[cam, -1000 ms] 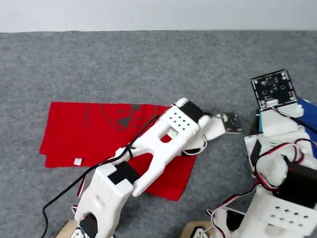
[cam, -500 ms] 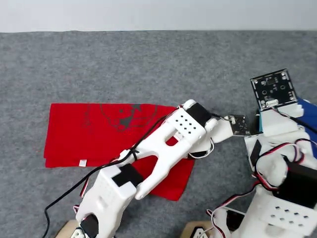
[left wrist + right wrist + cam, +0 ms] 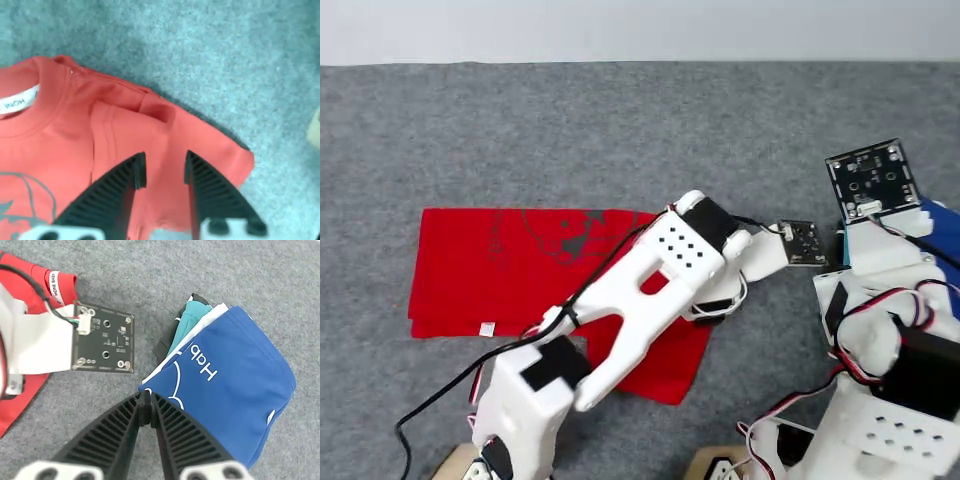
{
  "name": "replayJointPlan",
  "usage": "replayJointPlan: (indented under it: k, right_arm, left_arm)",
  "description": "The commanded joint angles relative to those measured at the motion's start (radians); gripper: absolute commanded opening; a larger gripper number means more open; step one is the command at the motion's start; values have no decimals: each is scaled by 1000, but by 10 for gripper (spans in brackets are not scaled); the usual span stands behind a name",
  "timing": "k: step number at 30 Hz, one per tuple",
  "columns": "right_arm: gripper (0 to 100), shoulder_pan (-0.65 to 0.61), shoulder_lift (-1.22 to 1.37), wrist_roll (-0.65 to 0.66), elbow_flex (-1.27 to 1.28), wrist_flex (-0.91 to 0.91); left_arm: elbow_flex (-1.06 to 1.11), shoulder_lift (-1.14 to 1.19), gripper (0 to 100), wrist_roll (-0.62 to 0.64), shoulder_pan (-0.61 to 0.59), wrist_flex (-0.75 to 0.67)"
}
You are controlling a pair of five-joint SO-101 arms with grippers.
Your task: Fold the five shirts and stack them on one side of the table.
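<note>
A red shirt (image 3: 520, 265) lies partly folded on the grey table, its collar and a tucked sleeve (image 3: 125, 125) showing in the left wrist view. My left arm (image 3: 660, 275) stretches across the shirt's right end. Its gripper (image 3: 162, 172) hangs open just above the red cloth near the shirt's edge, nothing between the fingers. At the far right lies a stack of folded shirts with a blue one (image 3: 230, 380) on top and teal, white and dark layers (image 3: 187, 322) under it. My right gripper (image 3: 146, 410) is shut and empty, over the carpet at the blue shirt's corner.
The left arm's camera board (image 3: 102, 337) and its white wrist sit close to the stack, between it and the red shirt (image 3: 30, 275). The right arm's camera board (image 3: 873, 178) stands over the blue shirt (image 3: 945, 235). Bare grey carpet (image 3: 620, 130) stretches across the table's far half.
The left arm pushed rightward, sliding the red shirt a little to the right, then drew slightly back. The right arm has not moved.
</note>
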Motion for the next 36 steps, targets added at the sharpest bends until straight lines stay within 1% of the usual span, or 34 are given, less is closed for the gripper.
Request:
replayJointPlan:
  k: [1,5,8,12,17,24,26,28,31,33,36]
  right_arm:
    - [10,13,-10,8,-3,-13]
    - [10,15,-10,8,-3,-12]
    - [10,15,-10,8,-3,-12]
    - [10,15,-10,8,-3,-13]
    - [10,15,-10,8,-3,-15]
    - [10,15,-10,8,-3,-10]
    - [10,36,-10,8,-3,-10]
    - [10,71,-10,9,-3,-16]
    - [10,120,-10,9,-3,-16]
    - [10,143,-10,15,-3,-16]
    - [10,150,-10,63,-3,-16]
  left_arm:
    - [94,-115,134,5,17,31]
    - [285,-224,134,3,31,26]
    - [415,-290,135,-2,31,-6]
    - [607,-327,137,-3,40,-110]
    - [776,-327,137,-3,41,-273]
    - [905,-325,137,-3,44,-423]
    - [940,-324,133,3,44,-456]
    - [937,-313,110,9,41,-456]
    - [924,-301,13,25,44,-457]
    - [909,-302,7,26,46,-448]
    - [858,-324,5,26,44,-391]
